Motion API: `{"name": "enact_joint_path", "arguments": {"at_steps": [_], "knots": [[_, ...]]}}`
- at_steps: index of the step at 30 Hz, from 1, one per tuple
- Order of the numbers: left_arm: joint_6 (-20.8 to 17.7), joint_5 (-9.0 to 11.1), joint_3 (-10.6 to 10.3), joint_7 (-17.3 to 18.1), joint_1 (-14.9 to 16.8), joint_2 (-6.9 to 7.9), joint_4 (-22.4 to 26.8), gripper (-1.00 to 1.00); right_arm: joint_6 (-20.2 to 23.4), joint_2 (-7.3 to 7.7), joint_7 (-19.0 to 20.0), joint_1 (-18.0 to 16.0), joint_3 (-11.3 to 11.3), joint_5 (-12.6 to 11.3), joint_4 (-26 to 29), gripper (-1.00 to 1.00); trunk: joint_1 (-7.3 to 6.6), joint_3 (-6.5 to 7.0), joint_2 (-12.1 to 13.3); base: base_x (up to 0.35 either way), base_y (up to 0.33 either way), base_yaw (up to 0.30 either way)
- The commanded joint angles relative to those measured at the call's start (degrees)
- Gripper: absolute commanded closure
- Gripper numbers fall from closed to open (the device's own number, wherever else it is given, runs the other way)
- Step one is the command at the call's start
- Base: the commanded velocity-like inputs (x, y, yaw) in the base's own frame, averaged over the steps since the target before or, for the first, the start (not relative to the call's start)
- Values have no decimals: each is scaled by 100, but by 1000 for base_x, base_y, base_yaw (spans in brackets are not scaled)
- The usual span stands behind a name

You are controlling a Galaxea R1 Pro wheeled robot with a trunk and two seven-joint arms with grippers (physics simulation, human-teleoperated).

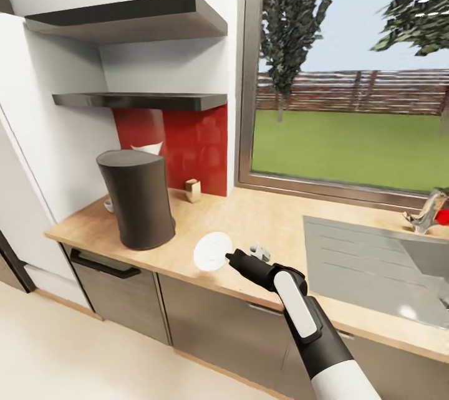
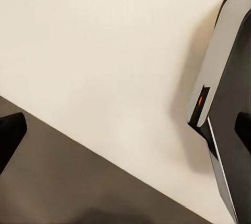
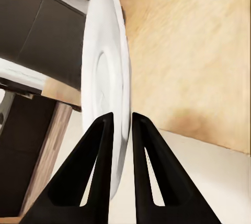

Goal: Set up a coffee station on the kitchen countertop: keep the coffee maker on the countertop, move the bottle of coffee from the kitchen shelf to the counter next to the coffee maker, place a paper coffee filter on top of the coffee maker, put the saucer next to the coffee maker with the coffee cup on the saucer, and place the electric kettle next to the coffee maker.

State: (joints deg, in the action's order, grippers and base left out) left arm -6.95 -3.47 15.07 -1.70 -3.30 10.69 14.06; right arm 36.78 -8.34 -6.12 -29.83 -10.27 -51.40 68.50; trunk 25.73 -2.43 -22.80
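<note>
**Gripping the saucer at the countertop's front edge**

Reaching over the pale wood-look countertop [image 1: 262, 216], the right gripper [image 3: 121, 122] is pinching the rim of the saucer [image 1: 212, 251], its two black tapered fingers [image 3: 99, 145] closing on either side of the thin white plate. In the right wrist view the saucer [image 3: 107, 93] is appearing edge-on, so its flat round face is mostly foreshortened. In the head view it is sitting near the front edge, just beside the matte dark grey coffee maker [image 1: 138, 198], which is standing upright towards the countertop's left end.

Behind the coffee maker, a small white object at the back edge is being mostly hidden, and what it is cannot be told. The bottle of coffee [image 1: 193, 189], pale-fronted with dark edges, is standing at the back edge against the glossy red panel [image 1: 187, 138]. Two dark slab shelves [image 1: 140, 101] are hanging above it. The inset grey sink [image 1: 374, 263] is being cut off at the right.

The left wrist view is showing a cream floor [image 2: 104, 51] and a dark fingertip [image 2: 10, 135]; whether the left jaws are open or closed cannot be told.
</note>
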Motion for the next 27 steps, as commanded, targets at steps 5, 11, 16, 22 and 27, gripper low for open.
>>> {"name": "enact_joint_path", "arguments": {"at_steps": [5, 11, 16, 22, 27], "knots": [[-37, -37, 23, -2, -12, -3, 26, -100, 11, -1, -38, -6, -1, -80, 5, 100, 5, -12, -12, 258, 133, -269], [-49, -35, 22, 3, -12, 3, 26, -100, 12, -1, -38, -6, -5, -80, 5, 100, 5, -12, -12, 77, 56, -237], [-52, -31, 14, 0, -12, 4, 26, -100, 13, -1, -9, -6, -31, -94, -16, 100, 5, -12, -12, 4, 3, -27], [-52, -33, 14, -1, -12, 4, 26, -100, 14, -6, -28, -6, -28, -81, -29, 100, 5, -12, -12, 82, 185, -1], [-52, -32, 14, 1, -12, 4, 26, -100, 14, -7, -29, -6, -30, -80, -30, 100, 5, -12, -12, 85, 297, 0]]}}
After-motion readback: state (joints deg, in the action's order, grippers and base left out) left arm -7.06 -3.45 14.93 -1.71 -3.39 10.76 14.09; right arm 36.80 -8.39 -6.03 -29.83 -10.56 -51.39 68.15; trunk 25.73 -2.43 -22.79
